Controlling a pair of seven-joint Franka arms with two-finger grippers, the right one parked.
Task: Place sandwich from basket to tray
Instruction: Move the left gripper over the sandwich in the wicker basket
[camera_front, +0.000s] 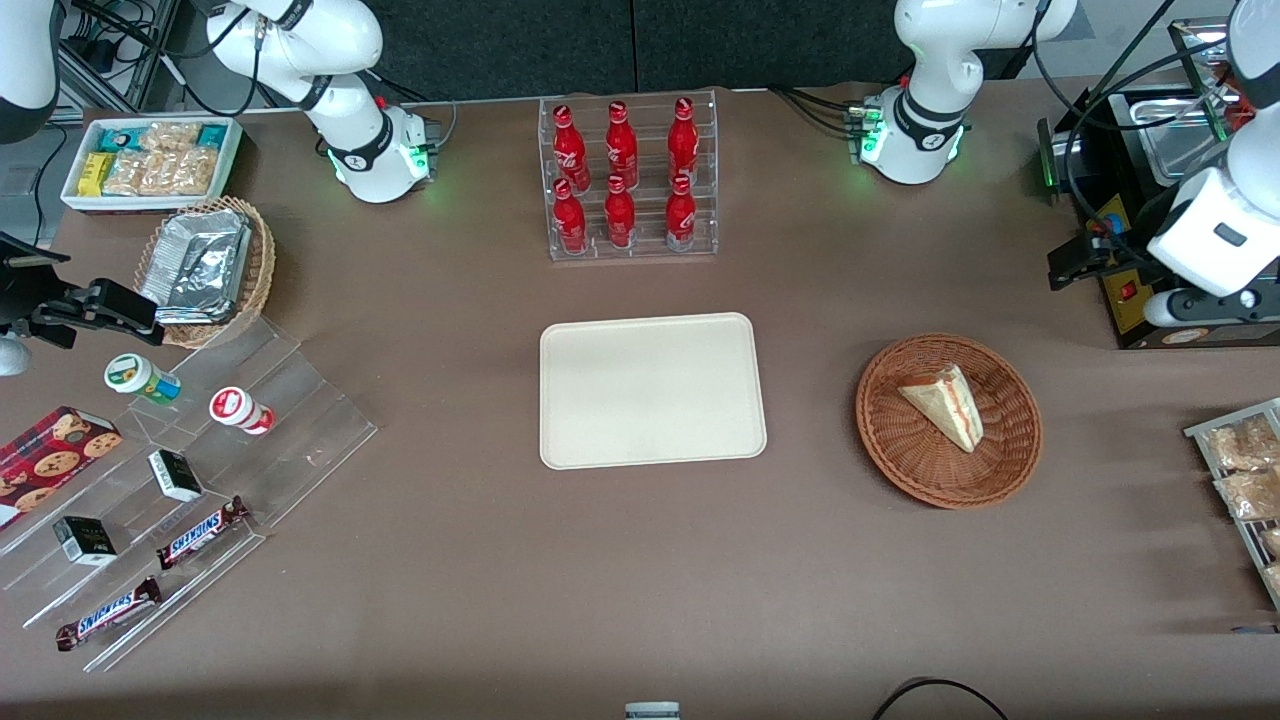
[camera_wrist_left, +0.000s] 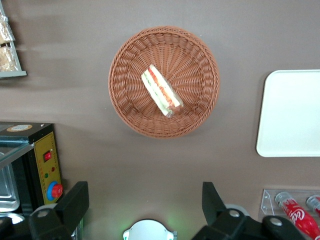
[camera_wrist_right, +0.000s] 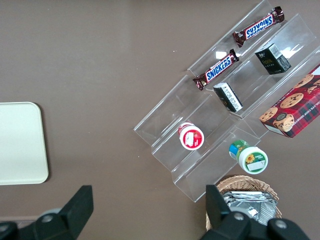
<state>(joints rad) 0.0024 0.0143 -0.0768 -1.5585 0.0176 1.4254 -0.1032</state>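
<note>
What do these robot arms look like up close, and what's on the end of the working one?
The arm is glossy white with rounded segments, black cables trailing along it, and a green light glowing at its base. The gripper has two black, wedge-shaped fingers, spread wide apart, hanging above the table off to one side of the basket.

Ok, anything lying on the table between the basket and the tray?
No: front view shows only bare brown table between the basket and the tray. The gripper, open, hangs above the table beside the basket.

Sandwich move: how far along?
Nothing done yet. The sandwich lies in the basket; the tray holds nothing. The gripper hangs open, high above the table near the basket, holding nothing. Left: descend, grasp, carry to tray, release.
</note>
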